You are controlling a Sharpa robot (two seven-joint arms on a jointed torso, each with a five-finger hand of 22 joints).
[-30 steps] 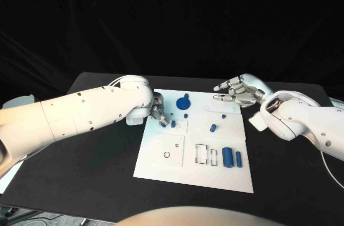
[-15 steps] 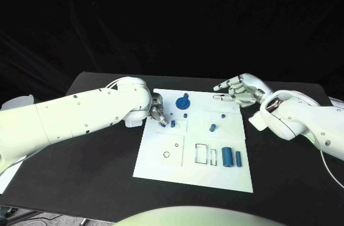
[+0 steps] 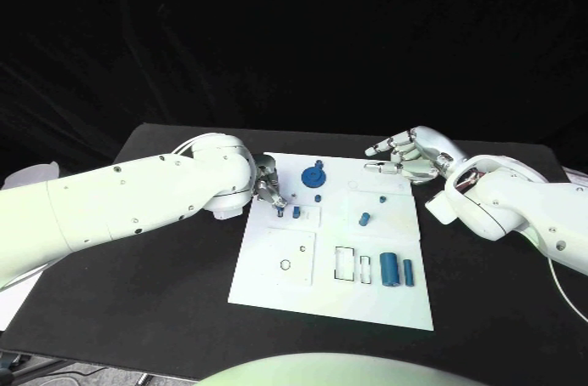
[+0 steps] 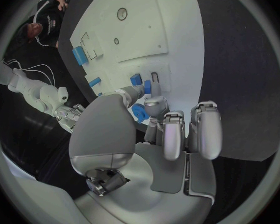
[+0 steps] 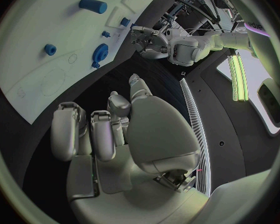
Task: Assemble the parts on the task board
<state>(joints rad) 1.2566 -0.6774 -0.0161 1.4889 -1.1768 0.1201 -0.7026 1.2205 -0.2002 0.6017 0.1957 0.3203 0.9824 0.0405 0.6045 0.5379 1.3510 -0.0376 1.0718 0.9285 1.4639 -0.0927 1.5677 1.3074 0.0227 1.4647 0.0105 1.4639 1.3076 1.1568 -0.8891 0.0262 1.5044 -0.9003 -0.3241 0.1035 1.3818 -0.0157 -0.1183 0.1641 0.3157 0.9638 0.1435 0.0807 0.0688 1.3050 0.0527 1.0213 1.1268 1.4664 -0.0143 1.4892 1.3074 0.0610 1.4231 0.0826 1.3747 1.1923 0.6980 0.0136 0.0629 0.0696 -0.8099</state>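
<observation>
The white task board (image 3: 330, 297) lies mid-table. My left hand (image 3: 272, 195) is down at its far left part, thumb and a fingertip (image 4: 155, 104) set beside two small blue parts (image 3: 296, 210) (image 4: 147, 87); whether one is pinched I cannot tell. Just beyond the hand stands a blue gear (image 3: 315, 177) (image 5: 100, 51). Small blue pegs (image 3: 382, 199), a blue part (image 3: 364, 218) and two blue cylinders (image 3: 388, 268) (image 4: 79, 55) sit on the board's right half. My right hand (image 3: 404, 158) hovers off the board's far right corner, fingers (image 5: 102, 129) curled, holding nothing.
Rectangular slots (image 3: 347, 263) and round holes (image 3: 285, 264) mark the near half of the board. Bare black table (image 3: 147, 284) runs along both sides of the board. A pale object (image 3: 36, 173) sits at the table's left edge.
My left arm has shifted slightly while its fingertips stay by the same small blue parts. The right hand has not moved.
</observation>
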